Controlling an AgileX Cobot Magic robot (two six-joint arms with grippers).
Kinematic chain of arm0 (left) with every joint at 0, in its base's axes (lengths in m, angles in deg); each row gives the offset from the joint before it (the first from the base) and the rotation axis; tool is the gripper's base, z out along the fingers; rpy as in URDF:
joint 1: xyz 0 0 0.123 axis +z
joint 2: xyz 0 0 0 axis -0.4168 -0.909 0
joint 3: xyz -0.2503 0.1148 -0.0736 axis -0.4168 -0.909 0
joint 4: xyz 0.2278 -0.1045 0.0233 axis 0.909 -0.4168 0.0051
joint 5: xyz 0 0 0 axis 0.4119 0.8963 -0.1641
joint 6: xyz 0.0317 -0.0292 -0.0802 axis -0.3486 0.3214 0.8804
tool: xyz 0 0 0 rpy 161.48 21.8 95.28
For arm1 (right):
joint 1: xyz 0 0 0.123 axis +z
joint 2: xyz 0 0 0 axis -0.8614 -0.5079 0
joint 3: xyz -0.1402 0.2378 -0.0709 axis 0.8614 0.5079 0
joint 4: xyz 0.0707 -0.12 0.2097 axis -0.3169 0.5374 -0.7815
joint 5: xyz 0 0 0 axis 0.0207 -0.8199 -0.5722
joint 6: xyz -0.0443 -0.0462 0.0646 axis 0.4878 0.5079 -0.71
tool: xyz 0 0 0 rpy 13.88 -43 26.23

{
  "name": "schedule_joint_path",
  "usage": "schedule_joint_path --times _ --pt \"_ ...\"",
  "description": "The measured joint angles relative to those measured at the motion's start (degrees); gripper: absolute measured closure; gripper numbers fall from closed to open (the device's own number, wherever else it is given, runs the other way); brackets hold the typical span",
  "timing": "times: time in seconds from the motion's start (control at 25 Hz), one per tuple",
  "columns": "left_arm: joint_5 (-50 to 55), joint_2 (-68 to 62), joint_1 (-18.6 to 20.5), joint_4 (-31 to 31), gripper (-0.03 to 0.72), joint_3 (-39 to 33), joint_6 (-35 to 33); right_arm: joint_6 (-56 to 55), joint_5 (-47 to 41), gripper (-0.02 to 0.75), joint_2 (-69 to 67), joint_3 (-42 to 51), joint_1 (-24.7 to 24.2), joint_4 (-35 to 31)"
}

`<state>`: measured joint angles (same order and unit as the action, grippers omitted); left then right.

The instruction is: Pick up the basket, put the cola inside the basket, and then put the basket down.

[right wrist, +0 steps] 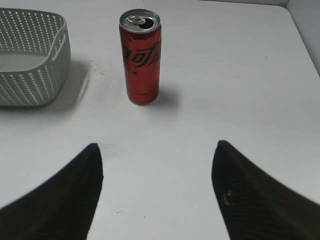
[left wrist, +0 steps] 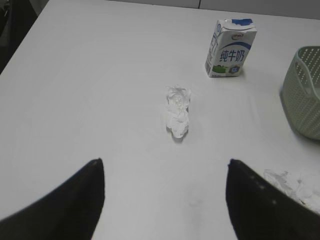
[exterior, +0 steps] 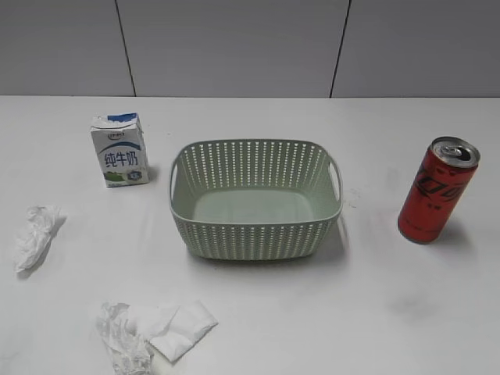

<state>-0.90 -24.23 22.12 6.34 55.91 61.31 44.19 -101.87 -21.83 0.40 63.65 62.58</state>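
Observation:
The sage-green basket (exterior: 256,198) stands empty in the middle of the white table; its edge shows in the left wrist view (left wrist: 304,95) and the right wrist view (right wrist: 31,57). The red cola can (exterior: 436,190) stands upright to the basket's right, also in the right wrist view (right wrist: 140,56). My left gripper (left wrist: 164,162) is open and empty over bare table, well short of the basket. My right gripper (right wrist: 157,145) is open and empty, well short of the can. Neither gripper shows in the exterior view.
A white and blue milk carton (exterior: 119,150) stands left of the basket, also in the left wrist view (left wrist: 230,48). Crumpled tissues lie at the left (exterior: 35,237) and front left (exterior: 152,330); one lies ahead of my left gripper (left wrist: 178,111).

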Motion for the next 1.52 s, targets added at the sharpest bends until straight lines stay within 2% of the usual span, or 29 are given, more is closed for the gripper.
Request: schedule_joint_path --times 1.16,1.52 --pt "-1.21 -0.12 0.0 -0.05 0.116 0.48 0.0 0.06 0.0 0.224 0.0 0.0 0.0 -0.02" --pt "-7.78 -11.59 0.0 -1.44 0.116 5.02 0.0 0.06 0.0 0.225 0.0 0.0 0.0 -0.16"
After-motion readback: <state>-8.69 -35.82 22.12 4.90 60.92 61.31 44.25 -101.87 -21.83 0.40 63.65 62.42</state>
